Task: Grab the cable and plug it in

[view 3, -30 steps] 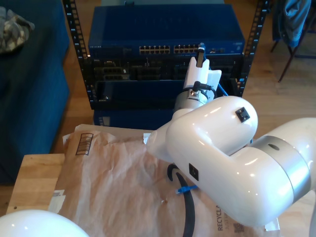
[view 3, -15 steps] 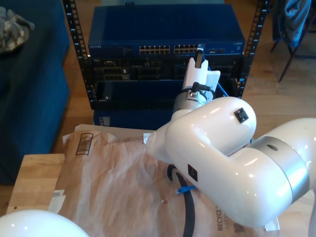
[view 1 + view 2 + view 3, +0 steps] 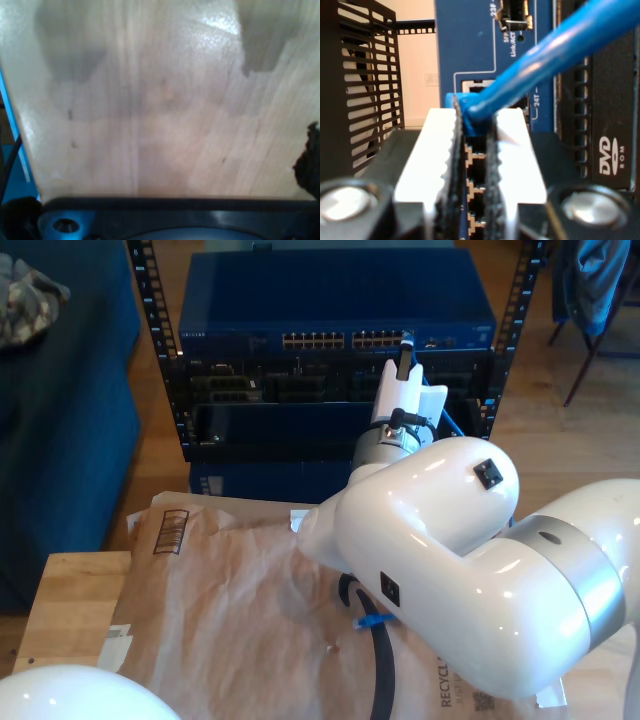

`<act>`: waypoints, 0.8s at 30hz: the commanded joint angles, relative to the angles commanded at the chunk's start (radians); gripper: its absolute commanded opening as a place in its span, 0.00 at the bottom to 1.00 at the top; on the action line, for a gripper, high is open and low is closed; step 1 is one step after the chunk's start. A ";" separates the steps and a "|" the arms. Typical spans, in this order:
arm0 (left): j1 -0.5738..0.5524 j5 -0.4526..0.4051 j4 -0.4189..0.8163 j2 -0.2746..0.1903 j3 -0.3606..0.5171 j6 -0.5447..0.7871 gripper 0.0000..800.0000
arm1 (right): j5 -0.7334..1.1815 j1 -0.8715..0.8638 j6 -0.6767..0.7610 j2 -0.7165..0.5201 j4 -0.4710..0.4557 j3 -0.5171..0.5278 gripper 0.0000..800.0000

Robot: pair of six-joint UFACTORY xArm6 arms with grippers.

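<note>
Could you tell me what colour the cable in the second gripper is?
Bright blue cable; clearest in the second wrist view.

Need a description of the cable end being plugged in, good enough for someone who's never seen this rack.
Find the blue network switch atop the black rack. My second gripper is at its port row, pinching a plug from which the cable runs: thin, bright blue, unlike the thick black cable on the brown paper.

A blue network switch (image 3: 335, 305) sits atop a black rack (image 3: 160, 350); crumpled brown paper (image 3: 230, 620) covers a wooden table (image 3: 70, 600), beside what looks like a blue sofa (image 3: 60, 420)
</note>
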 joint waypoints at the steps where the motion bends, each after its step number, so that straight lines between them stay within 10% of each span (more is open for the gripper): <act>1: 0.000 0.000 0.000 0.000 0.000 0.000 1.00 | 0.002 0.000 0.000 0.000 0.000 -0.005 0.00; 24: 0.000 0.000 0.000 0.000 0.000 0.000 1.00 | 0.003 -0.014 0.003 0.005 0.000 -0.006 0.00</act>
